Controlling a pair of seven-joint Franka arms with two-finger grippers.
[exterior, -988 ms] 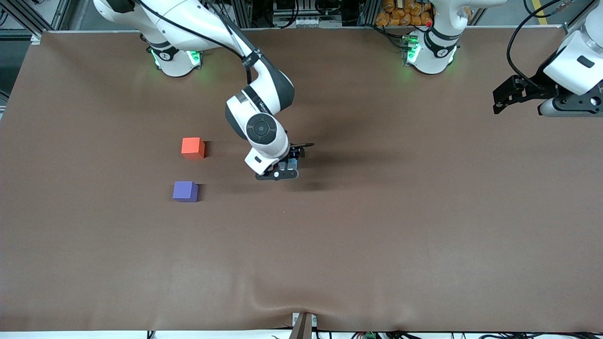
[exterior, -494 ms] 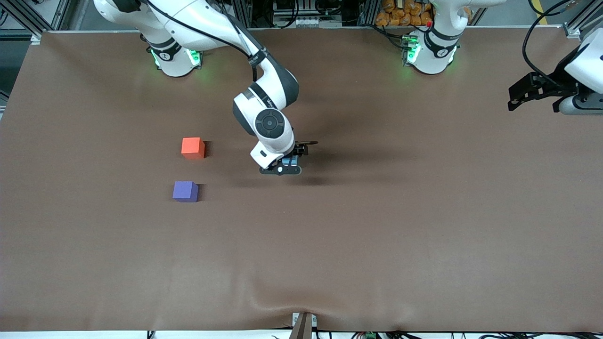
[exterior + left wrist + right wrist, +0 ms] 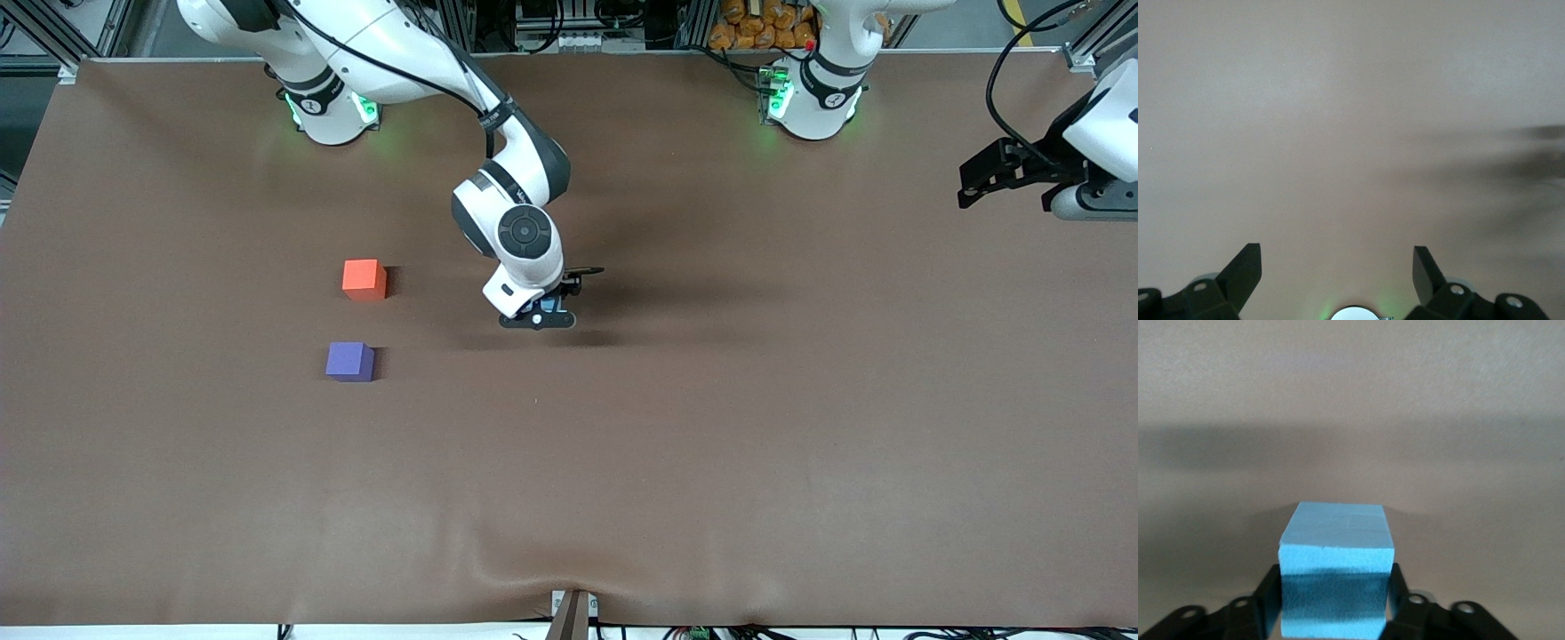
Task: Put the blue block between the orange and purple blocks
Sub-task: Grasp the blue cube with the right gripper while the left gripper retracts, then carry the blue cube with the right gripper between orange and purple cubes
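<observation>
The blue block (image 3: 1337,547) is a sky-blue cube between the fingers of my right gripper (image 3: 1336,590), which are still closing on it. In the front view the right gripper (image 3: 539,313) is around it at the middle of the table, with only a sliver of the blue block (image 3: 549,307) showing under the wrist. The orange block (image 3: 364,278) and the purple block (image 3: 349,361) sit apart on the cloth toward the right arm's end, the purple one nearer the front camera. My left gripper (image 3: 976,180) is open and empty over the left arm's end of the table, and it shows in the left wrist view (image 3: 1336,277) too.
The brown table cloth (image 3: 711,427) has a wrinkle near its front edge (image 3: 533,569). Both arm bases (image 3: 329,111) stand along the edge farthest from the front camera.
My right gripper has shifted slightly toward the left arm's end and is lower. The left arm drew back toward its table end, then stayed still.
</observation>
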